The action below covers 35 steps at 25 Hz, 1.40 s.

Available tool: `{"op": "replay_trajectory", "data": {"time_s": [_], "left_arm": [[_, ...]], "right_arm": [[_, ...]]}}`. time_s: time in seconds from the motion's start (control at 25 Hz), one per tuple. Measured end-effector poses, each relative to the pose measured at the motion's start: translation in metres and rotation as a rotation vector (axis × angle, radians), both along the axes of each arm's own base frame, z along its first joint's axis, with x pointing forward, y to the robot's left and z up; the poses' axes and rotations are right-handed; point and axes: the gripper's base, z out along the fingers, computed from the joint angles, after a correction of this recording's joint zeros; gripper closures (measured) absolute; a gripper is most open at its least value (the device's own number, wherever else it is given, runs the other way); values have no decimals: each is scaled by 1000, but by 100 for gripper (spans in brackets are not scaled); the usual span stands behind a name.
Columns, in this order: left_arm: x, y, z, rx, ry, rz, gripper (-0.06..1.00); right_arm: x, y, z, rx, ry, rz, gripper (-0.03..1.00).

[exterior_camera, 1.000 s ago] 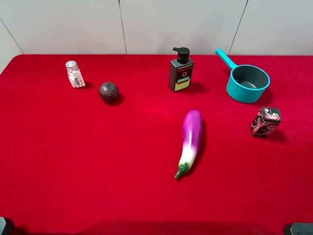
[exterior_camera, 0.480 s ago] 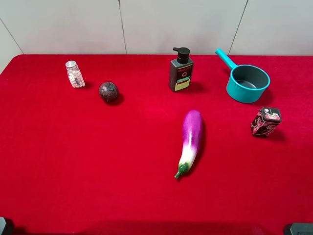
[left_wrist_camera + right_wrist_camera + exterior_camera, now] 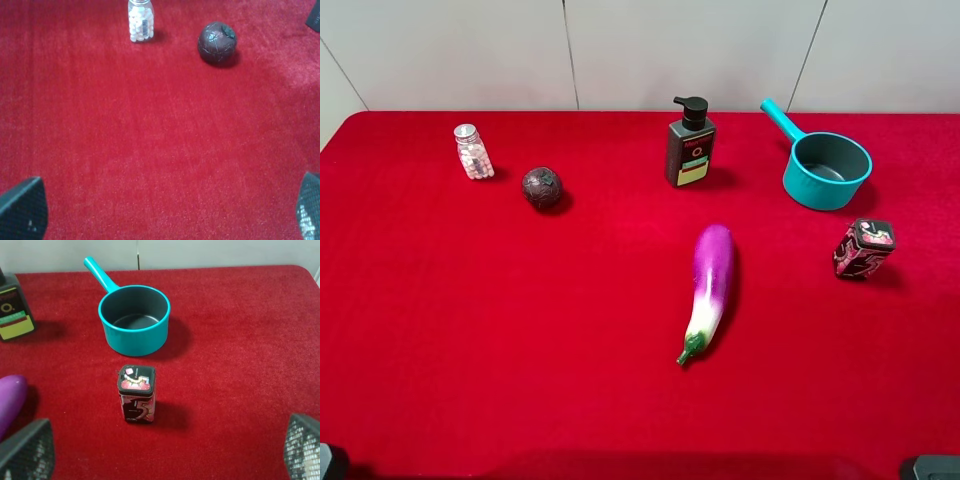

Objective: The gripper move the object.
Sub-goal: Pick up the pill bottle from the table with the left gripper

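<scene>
The small clear bottle (image 3: 473, 152) with white pellets and a silver cap stands upright at the far left of the red table; it also shows in the left wrist view (image 3: 140, 21). My left gripper (image 3: 165, 212) is open and empty, well short of the bottle, with only its fingertips (image 3: 22, 207) showing. My right gripper (image 3: 165, 452) is open and empty, its fingertips (image 3: 27, 450) at the frame corners, short of the red-black tin. In the exterior high view only small dark parts of the arms show at the bottom corners.
A dark round ball (image 3: 542, 187) lies right of the bottle, also in the left wrist view (image 3: 217, 42). A dark pump bottle (image 3: 690, 143), a teal saucepan (image 3: 826, 168), a red-black tin (image 3: 863, 248) and a purple eggplant (image 3: 709, 287) stand on the red table (image 3: 520, 330).
</scene>
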Motion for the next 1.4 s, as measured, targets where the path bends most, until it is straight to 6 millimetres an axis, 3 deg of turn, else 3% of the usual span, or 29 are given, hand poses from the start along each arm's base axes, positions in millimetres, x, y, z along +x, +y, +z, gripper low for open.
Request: {"op": "replay_trajectory", "data": {"time_s": [0.32, 0.6, 1.04, 1.4], "left_arm": [[2, 0, 8, -68, 21, 47, -4], [30, -2, 32, -71, 156, 63, -4], [103, -7, 67, -38, 363, 60, -4], [179, -11, 77, 2, 470, 44, -4]], "right_arm": [[0, 0, 0, 0, 0, 0, 27], [0, 0, 0, 0, 0, 0, 27], [0, 0, 0, 0, 0, 0, 27], [0, 0, 0, 0, 0, 0, 27]]}}
